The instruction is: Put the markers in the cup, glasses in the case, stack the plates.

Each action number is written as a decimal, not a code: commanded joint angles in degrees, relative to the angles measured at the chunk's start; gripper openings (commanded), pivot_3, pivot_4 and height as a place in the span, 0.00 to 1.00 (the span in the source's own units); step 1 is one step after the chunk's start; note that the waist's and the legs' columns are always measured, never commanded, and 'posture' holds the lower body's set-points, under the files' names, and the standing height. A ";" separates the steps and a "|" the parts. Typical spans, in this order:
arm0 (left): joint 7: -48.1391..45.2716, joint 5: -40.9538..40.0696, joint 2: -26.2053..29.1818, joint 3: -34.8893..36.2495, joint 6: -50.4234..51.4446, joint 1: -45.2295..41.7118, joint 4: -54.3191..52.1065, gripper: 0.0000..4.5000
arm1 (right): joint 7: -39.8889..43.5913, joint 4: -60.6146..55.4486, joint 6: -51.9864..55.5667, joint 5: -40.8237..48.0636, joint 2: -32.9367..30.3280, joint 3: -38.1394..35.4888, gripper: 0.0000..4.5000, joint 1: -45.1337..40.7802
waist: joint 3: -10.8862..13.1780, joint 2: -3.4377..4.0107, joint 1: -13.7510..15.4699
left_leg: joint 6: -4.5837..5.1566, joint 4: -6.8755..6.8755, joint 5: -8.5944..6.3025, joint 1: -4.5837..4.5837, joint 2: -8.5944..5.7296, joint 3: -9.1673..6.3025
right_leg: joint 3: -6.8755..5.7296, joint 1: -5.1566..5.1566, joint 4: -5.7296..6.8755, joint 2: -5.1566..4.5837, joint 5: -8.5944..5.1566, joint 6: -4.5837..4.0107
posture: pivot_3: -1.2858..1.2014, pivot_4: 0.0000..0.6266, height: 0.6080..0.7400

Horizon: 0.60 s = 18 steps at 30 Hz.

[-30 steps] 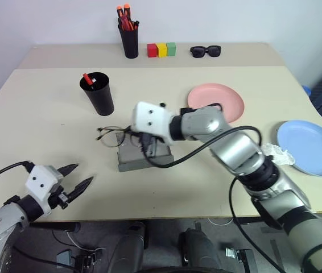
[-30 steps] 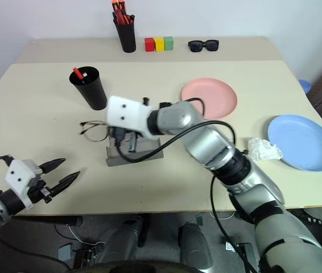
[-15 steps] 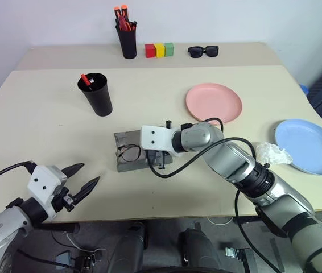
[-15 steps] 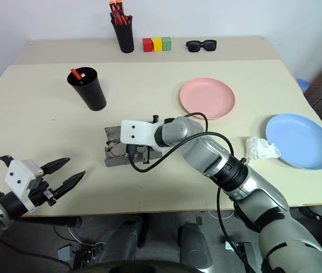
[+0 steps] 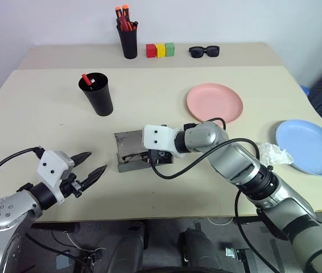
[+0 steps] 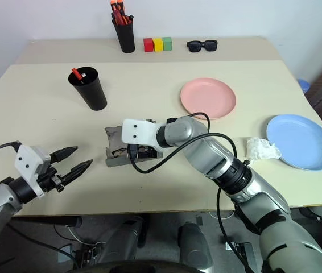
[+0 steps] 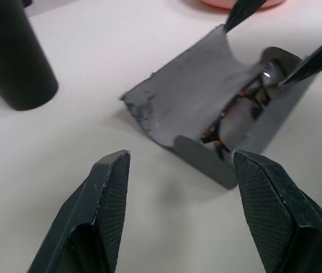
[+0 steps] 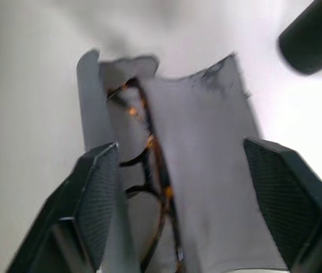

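Glasses (image 8: 149, 187) lodged in open case (image 7: 195, 102), framed between spread right gripper (image 8: 178, 227) fingers, nothing gripped, left gripper (image 5: 90, 165) parted, empty, near case.

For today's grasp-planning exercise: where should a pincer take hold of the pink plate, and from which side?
Probably at the rim of the pink plate, on its near edge, coming from the robot's side. It lies flat on the table, so only the slightly raised rim offers an edge; one finger would need to slip under it.

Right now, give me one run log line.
glasses: in open case | right gripper: open above case | left gripper: open | plates: unstacked
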 commanded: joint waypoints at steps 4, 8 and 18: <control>6.11 -1.62 -0.52 -5.10 7.69 -13.53 3.46 0.01 | 1.09 -3.85 -3.93 2.97 -2.44 -7.15 0.74 2.65 | -0.02 0.00 0.29 | 0.05 0.03 0.03 0.01 -0.02 0.03 | 0.01 0.02 0.00 0.01 0.04 0.07 | 0.52 0.24 0.95; 12.47 1.76 -3.18 -12.71 15.54 -29.81 13.33 0.01 | 0.71 -5.62 -4.19 3.58 -4.92 -10.36 0.74 5.67 | -0.02 -0.05 0.54 | 0.02 0.11 0.08 0.01 -0.07 -0.03 | -0.06 0.08 0.14 0.11 0.17 0.29 | 0.52 0.24 0.95; 15.76 4.43 -8.25 -21.21 32.05 -53.67 34.03 0.01 | -0.78 -11.87 -3.46 4.34 -9.38 -15.59 0.74 11.66 | 0.01 -0.11 -0.58 | -0.02 0.07 0.13 -0.05 -0.06 0.15 | 0.04 0.01 0.49 0.16 0.18 0.37 | 0.52 0.24 0.95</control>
